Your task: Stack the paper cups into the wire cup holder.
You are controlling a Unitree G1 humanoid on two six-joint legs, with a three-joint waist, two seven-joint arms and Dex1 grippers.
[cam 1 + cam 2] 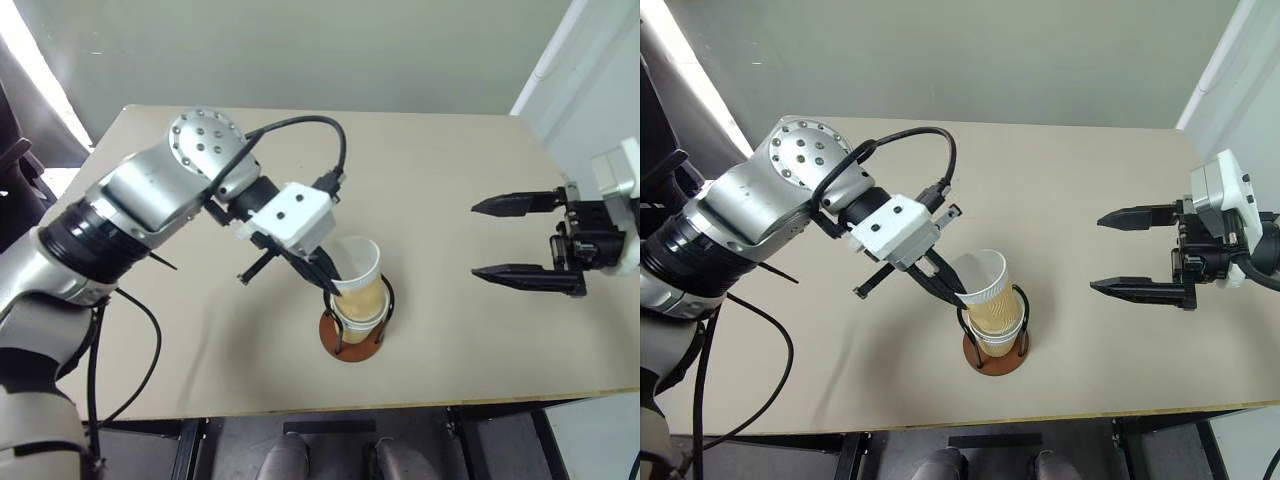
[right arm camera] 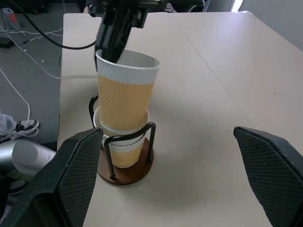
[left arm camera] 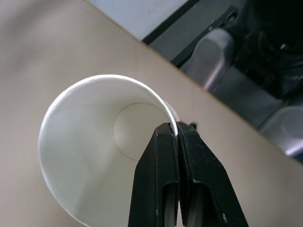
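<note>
Left arm reached in from the left edge of the tan table [image 1: 150, 370], its wrist angled down toward the near edge. The left gripper [image 1: 958, 296] was pinched shut on the rim of the top paper cup [image 1: 986, 290], one finger inside and one outside. That cup leaned toward the left arm, its lower part nested in another paper cup [image 1: 1002, 340] standing in the wire cup holder [image 1: 997, 358], near the middle of the table's near edge.

The right arm came in from the right edge, and the right gripper [image 1: 500, 238] hung over the table with its two black fingers spread wide, pointing toward the cups, well apart from them and holding nothing.

The left wrist view looked down into the held cup's white inside, with the two fingertips [image 3: 165, 156] pressed together over the rim. The right wrist view showed, from the side, the tan ribbed wall of the leaning cup, the black wire loops and the reddish-brown base.
</note>
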